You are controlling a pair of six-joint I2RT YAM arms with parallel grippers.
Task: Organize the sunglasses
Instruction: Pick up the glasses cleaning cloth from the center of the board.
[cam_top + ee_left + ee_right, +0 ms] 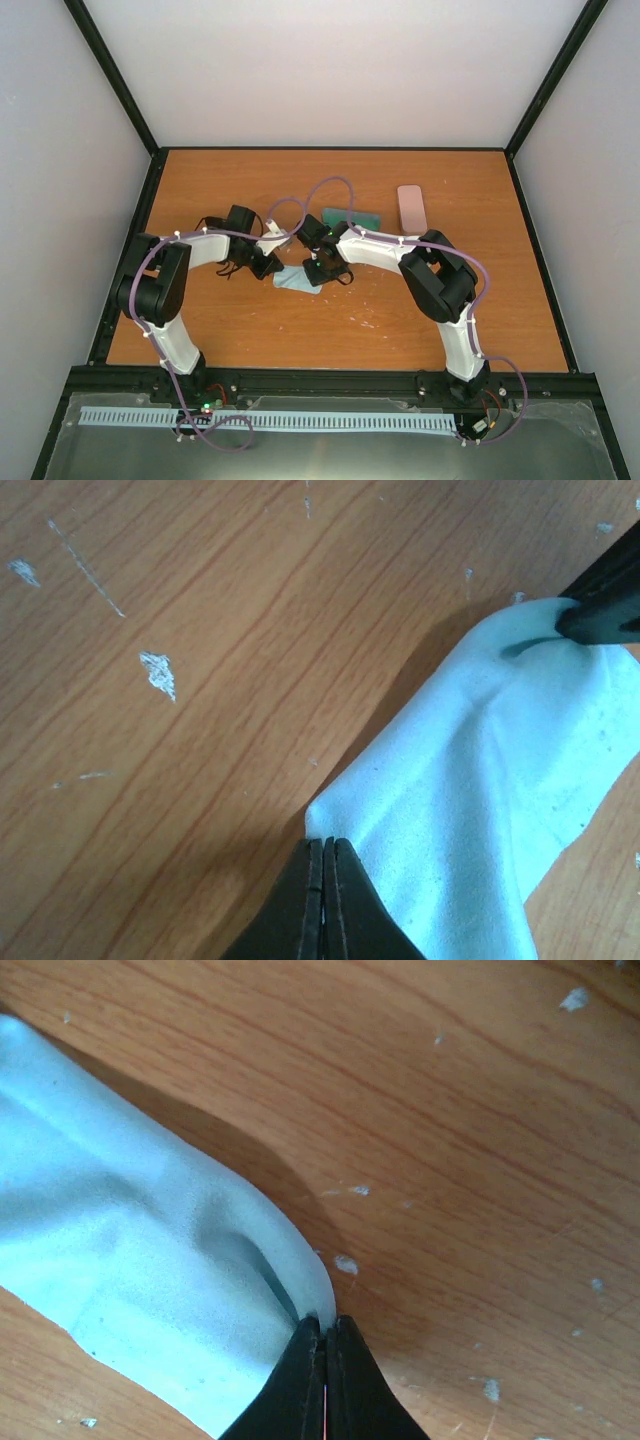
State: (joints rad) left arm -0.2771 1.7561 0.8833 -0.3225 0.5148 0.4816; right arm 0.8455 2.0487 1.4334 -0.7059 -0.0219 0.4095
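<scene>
A light-blue cloth (297, 280) hangs stretched between my two grippers just over the wooden table, casting a shadow under it. My left gripper (322, 842) is shut on one corner of the cloth (470, 800). My right gripper (325, 1322) is shut on a bunched edge of the cloth (130, 1260). In the left wrist view the right arm's dark fingertip (600, 610) pinches the far corner. In the top view the left gripper (272, 268) and right gripper (318, 270) face each other mid-table. The sunglasses cannot be made out in any view; the arms cover that area.
An oblong pink case (410, 207) lies at the back right. A teal-grey flat item (352, 217) lies just left of it, behind the right arm. The table (300, 330) is scuffed wood with a black frame around it.
</scene>
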